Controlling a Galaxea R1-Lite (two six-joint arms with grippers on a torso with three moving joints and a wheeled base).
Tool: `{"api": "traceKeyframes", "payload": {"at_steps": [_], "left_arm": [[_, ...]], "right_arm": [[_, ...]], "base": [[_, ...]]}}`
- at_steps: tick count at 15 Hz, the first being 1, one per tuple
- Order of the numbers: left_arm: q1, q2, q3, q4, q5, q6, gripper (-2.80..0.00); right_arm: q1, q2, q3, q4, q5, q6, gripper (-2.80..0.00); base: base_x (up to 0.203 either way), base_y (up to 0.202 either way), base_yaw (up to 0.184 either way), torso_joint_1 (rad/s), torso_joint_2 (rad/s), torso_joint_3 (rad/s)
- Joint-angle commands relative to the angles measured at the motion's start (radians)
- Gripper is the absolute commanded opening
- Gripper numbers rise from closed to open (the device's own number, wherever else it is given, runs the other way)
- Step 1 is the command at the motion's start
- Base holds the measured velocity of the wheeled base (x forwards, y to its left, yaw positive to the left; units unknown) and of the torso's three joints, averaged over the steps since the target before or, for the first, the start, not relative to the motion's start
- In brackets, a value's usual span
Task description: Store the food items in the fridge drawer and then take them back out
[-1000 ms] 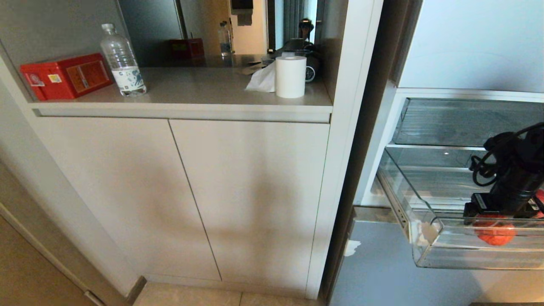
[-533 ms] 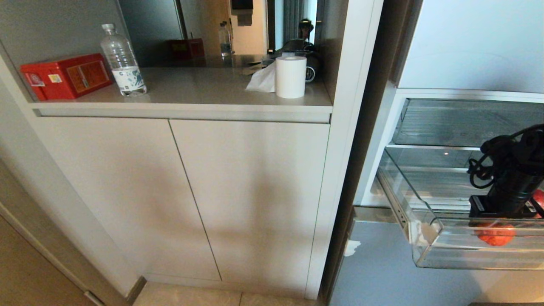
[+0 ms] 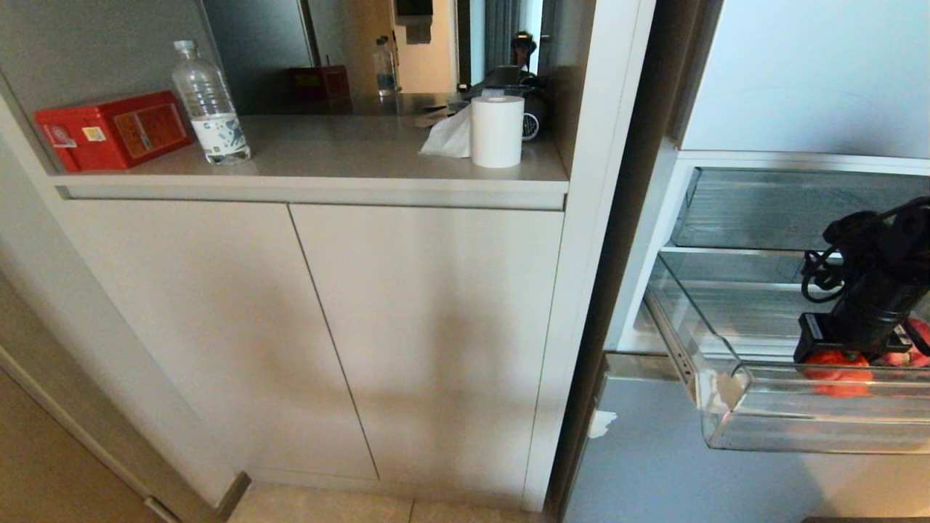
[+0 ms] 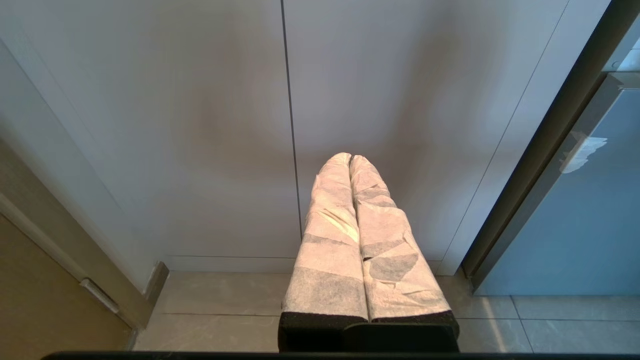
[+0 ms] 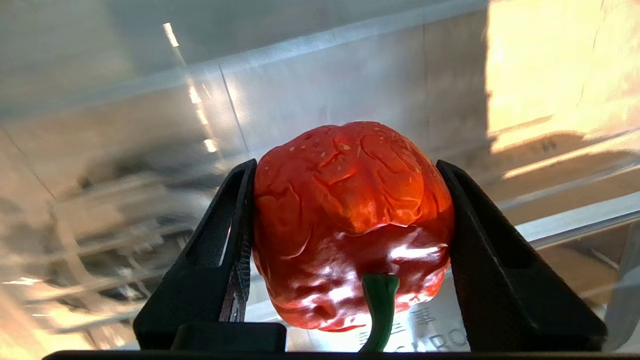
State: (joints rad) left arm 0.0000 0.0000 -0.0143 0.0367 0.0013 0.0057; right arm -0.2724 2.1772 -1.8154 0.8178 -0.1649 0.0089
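Note:
A wrinkled red bell pepper point(image 5: 350, 210) with a green stem sits between the black fingers of my right gripper point(image 5: 346, 165), which is shut on it. In the head view the right gripper point(image 3: 832, 359) reaches down into the pulled-out clear fridge drawer point(image 3: 799, 428), with the pepper point(image 3: 835, 374) just behind the drawer's front wall. Another red food item point(image 3: 918, 341) peeks out at the picture's right edge, mostly hidden by the arm. The fridge point(image 3: 799, 73) stands to the right of the cabinets. My left gripper point(image 4: 350, 159), with fingers wrapped in white, is shut and parked low before the cabinet doors.
Beige cabinet doors point(image 3: 421, 334) fill the middle. On the counter above stand a red box point(image 3: 109, 131), a water bottle point(image 3: 211, 102) and a paper roll point(image 3: 497, 131). A second clear bin point(image 3: 763, 211) sits above the drawer. White tape scraps point(image 3: 601, 423) mark the fridge's edge.
The right gripper has closed on the pepper and raised it a little inside the drawer. The left arm has not moved.

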Motion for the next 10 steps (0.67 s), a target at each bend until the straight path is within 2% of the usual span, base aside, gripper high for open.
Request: {"api": "traceKeyframes", "payload": {"at_steps": [1,3,5,7,10], "left_arm": [[0.000,0.002,-0.001,0.000,0.000,0.000,-2.80],[0.000,0.002,0.000,0.000,0.000,0.000,-2.80],[0.000,0.002,0.000,0.000,0.000,0.000,-2.80],[0.000,0.002,0.000,0.000,0.000,0.000,-2.80],[0.001,0.002,0.000,0.000,0.000,0.000,-2.80]], "right_arm": [[0.011,-0.006,-0.036,-0.017,0.017,0.011,-2.80],[0.025,-0.012,-0.036,-0.078,0.035,0.040,-2.80],[0.036,-0.047,-0.020,-0.085,0.038,0.045,-2.80],[0.039,-0.102,0.007,-0.111,0.074,0.053,-2.80],[0.039,-0.212,0.108,-0.225,0.124,0.062,-2.80]], "base": [[0.000,0.000,0.000,0.000,0.00,0.000],[0.000,0.000,0.000,0.000,0.00,0.000],[0.000,0.000,0.000,0.000,0.00,0.000],[0.000,0.000,0.000,0.000,0.00,0.000],[0.000,0.000,0.000,0.000,0.00,0.000]]}}
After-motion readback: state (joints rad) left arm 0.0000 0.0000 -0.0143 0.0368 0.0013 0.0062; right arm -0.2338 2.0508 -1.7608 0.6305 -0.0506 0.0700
